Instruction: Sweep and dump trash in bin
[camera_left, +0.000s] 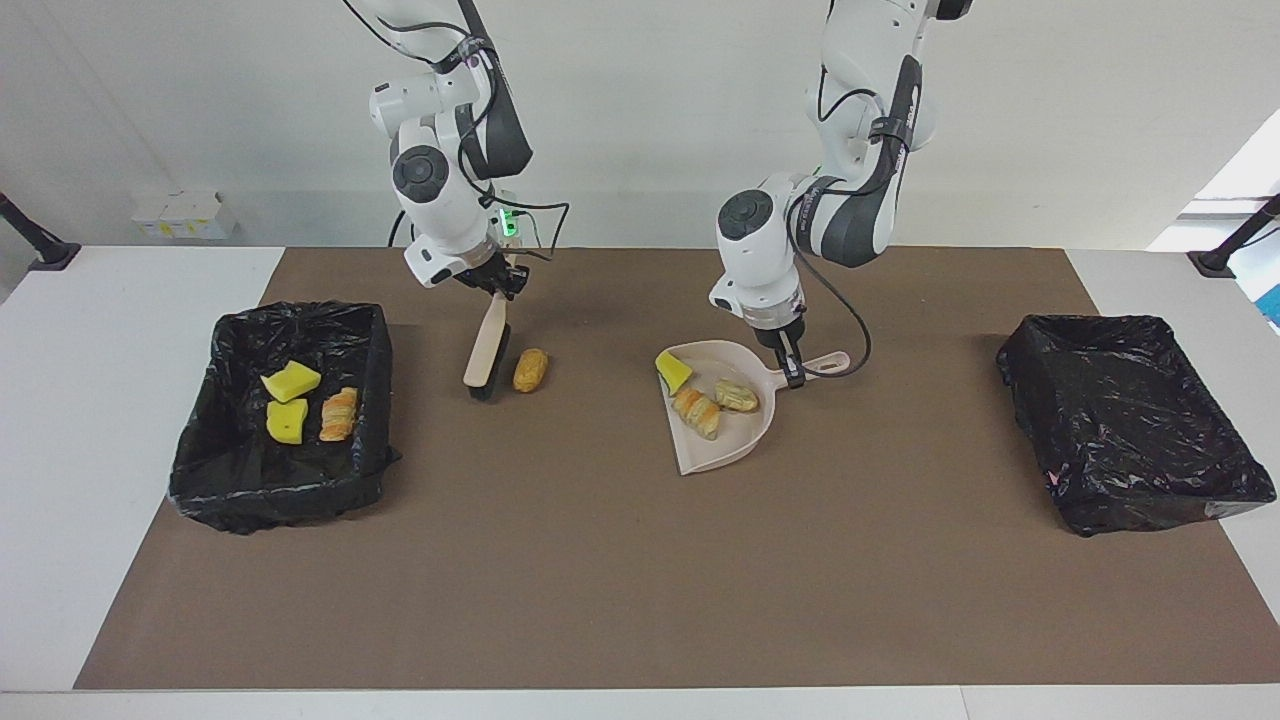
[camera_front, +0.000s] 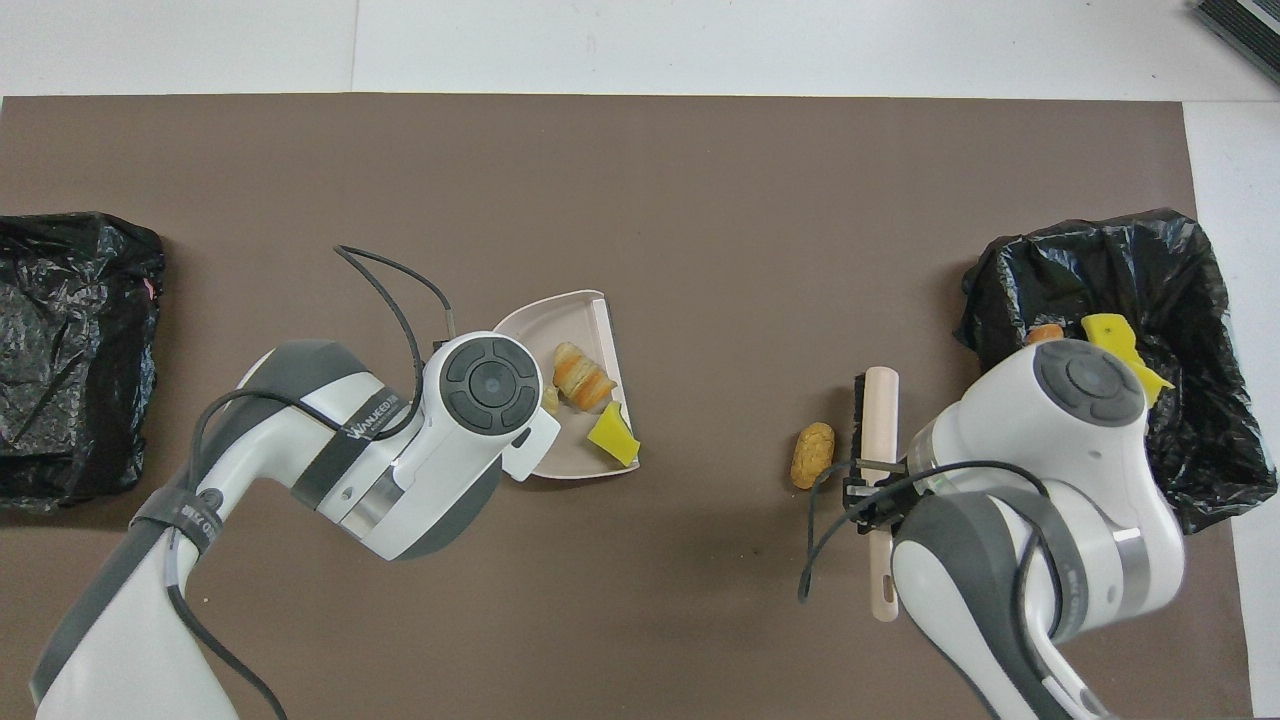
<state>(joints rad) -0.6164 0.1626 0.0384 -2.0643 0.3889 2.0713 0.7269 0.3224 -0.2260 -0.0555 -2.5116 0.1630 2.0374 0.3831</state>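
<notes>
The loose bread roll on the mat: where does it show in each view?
Facing view: bread roll on the mat, beside the brush, between bin and dustpan.
Overhead view: bread roll, beside the brush.
Shared landmark: the brush head next to it.

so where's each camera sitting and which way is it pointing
Facing view: high across the table, looking at the robots; both arms hang from the top, the right end effector shut on the beige hand brush, the left end effector shut on the beige plastic dustpan.
Overhead view: above the robots' end, looking steeply down; both arms enter from the bottom.
Shared: brush, dustpan, the loose golden-brown bread piece, turned half around.
</notes>
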